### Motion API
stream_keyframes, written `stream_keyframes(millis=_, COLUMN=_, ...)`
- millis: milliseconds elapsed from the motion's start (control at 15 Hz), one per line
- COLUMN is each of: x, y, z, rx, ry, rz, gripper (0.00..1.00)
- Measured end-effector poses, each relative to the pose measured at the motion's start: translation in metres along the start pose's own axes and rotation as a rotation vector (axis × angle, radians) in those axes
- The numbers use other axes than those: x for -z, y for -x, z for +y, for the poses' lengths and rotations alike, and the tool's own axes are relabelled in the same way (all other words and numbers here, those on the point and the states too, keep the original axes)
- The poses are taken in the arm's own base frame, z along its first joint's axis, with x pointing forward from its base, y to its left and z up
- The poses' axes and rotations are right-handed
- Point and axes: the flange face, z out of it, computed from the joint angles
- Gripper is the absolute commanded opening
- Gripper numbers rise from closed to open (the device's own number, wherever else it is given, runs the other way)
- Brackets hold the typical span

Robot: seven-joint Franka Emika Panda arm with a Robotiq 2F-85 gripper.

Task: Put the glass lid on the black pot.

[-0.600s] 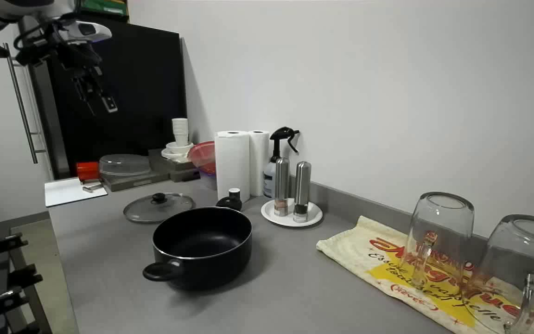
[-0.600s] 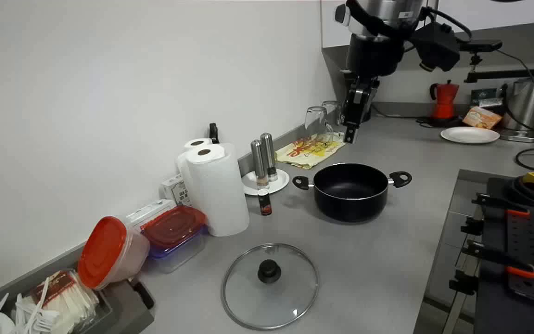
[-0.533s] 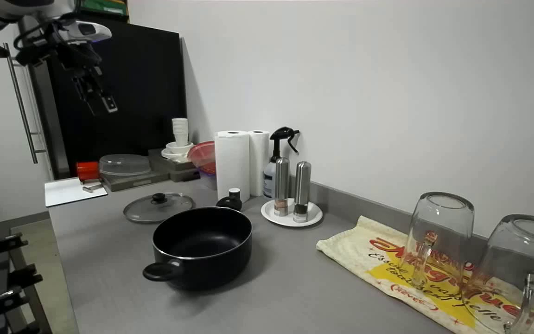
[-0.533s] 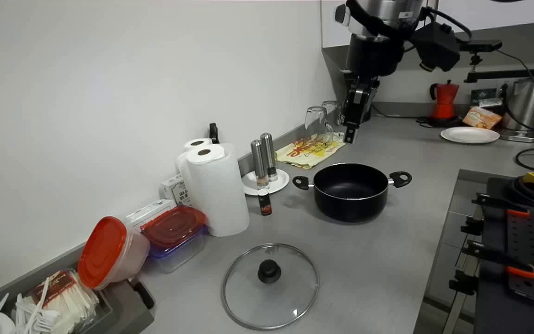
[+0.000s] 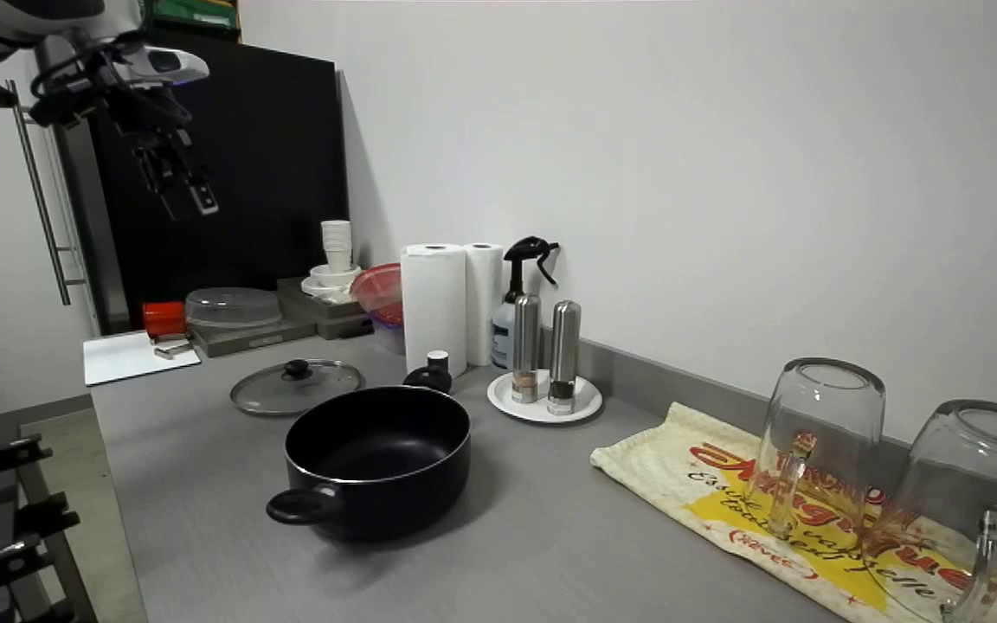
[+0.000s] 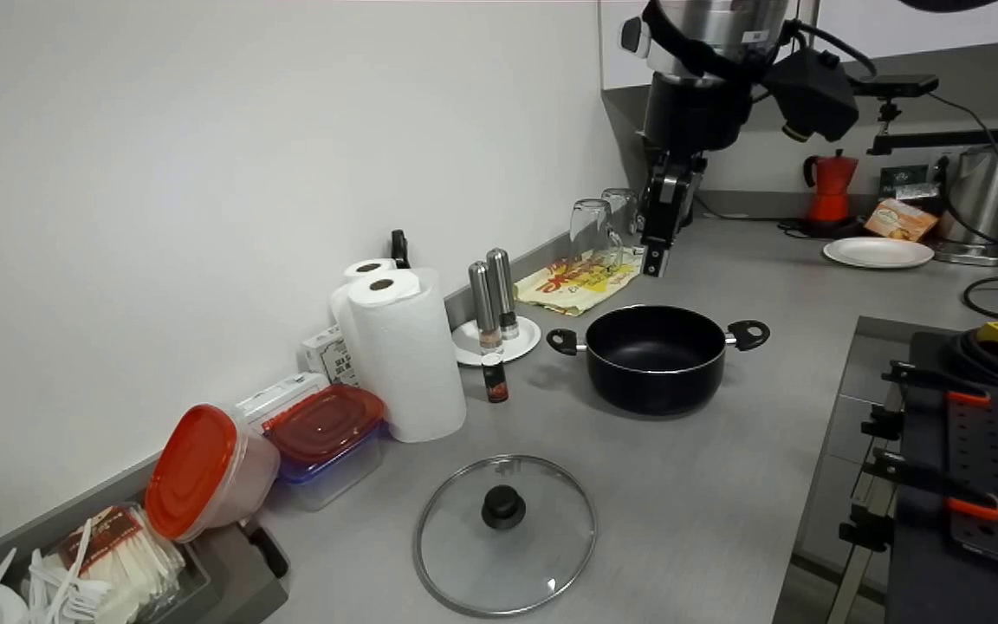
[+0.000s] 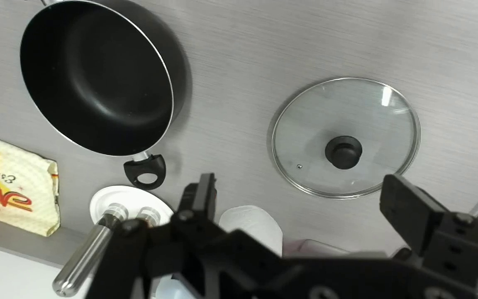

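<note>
While wrist view crops black pot [image 7: 102, 79], whole in both exterior views, end effector [image 7: 298, 180] gapes empty.

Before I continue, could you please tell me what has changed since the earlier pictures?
In both exterior views, the hand has come down slightly. Nothing was taken hold of or let go. The glass lid and the black pot stayed where they were.

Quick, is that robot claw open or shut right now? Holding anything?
Black two-fingered gripper: open, holding nothing; the round clear glass lid lies on the flat grey counter.
</note>
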Motion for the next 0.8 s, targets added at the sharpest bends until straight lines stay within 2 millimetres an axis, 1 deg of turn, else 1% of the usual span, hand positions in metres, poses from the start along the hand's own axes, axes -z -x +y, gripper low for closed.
stream_keyframes(millis=133, x=-0.007, y=-0.002, z=-0.011, rx=0.03, ry=-0.007, rz=-0.016, gripper=1.0)
stream_keyframes(millis=267, x=-0.012, y=-0.005, z=-0.017, rx=0.041, ry=-0.014, rz=-0.026, gripper=1.0)
stream_keyframes(millis=733, x=-0.013, y=-0.008, z=-0.017, rx=0.046, ry=-0.015, rz=-0.026, gripper=1.0)
stream_keyframes(millis=800, x=-0.011, y=-0.011, z=-0.017, rx=0.059, ry=-0.006, rz=-0.018, gripper=1.0)
